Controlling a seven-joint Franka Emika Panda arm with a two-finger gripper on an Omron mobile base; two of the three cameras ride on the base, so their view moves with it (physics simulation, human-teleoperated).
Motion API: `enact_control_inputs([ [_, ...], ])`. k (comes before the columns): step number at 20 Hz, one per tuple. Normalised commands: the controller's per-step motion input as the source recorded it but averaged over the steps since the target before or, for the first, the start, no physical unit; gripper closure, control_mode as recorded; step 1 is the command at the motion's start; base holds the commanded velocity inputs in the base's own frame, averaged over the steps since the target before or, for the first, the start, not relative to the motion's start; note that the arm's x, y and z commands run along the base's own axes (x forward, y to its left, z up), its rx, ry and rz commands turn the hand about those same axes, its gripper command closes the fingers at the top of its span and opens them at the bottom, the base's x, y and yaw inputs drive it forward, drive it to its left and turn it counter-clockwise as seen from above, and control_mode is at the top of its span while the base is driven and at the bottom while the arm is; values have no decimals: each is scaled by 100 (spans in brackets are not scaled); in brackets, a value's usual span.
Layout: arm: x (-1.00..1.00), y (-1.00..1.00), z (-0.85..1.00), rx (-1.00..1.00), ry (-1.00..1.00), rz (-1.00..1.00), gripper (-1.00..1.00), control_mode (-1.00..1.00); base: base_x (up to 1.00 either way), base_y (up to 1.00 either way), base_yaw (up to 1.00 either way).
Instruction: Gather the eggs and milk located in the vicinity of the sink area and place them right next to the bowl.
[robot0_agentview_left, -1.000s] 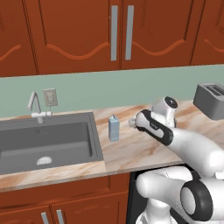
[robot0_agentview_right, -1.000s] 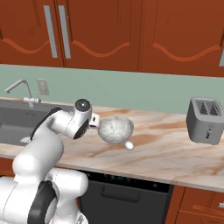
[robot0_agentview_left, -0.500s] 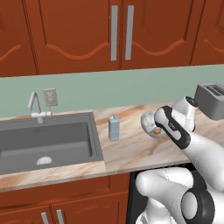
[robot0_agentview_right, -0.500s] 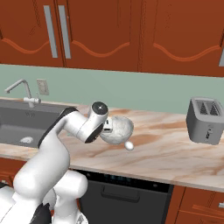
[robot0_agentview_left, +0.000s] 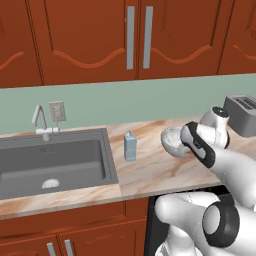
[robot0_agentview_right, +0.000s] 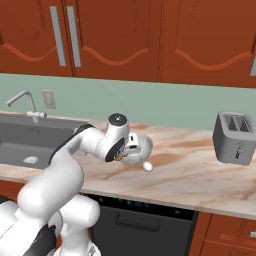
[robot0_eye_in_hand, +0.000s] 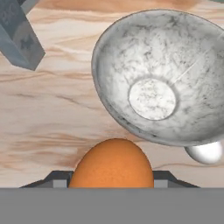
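Note:
My gripper (robot0_eye_in_hand: 112, 180) is shut on the orange-brown egg (robot0_eye_in_hand: 113, 164) and holds it low over the counter, just in front of the bowl (robot0_eye_in_hand: 157, 74). The white egg (robot0_eye_in_hand: 205, 152) lies on the counter against the bowl's near side, to the right of the held egg. From the right base view, the gripper (robot0_agentview_right: 121, 155) sits at the left of the bowl (robot0_agentview_right: 140, 146), with the white egg (robot0_agentview_right: 147, 166) in front. The milk (robot0_agentview_left: 130, 146) stands upright between the sink (robot0_agentview_left: 50, 162) and the bowl (robot0_agentview_left: 171, 139); in the hand view the carton (robot0_eye_in_hand: 19, 35) is at upper left.
A grey toaster (robot0_agentview_right: 235, 137) stands on the counter at the right, near the wall. The chrome faucet (robot0_agentview_left: 39, 120) rises behind the sink. Bare marble counter (robot0_agentview_right: 195, 170) stretches between the bowl and the toaster.
The arm has swung right, away from the milk carton and over to the bowl, carrying the orange-brown egg. The white egg, carton and bowl have stayed put.

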Motion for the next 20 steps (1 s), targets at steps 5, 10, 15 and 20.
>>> enact_control_inputs([
  [5,0,-62,0,-4,21,0,100,-100,0,0,0],
  [10,0,-57,-7,1,15,-6,100,-100,0,0,0],
  [15,0,-40,-9,7,3,-3,100,-100,0,0,0],
  [20,0,-2,-33,8,-15,1,100,-100,0,0,0],
])
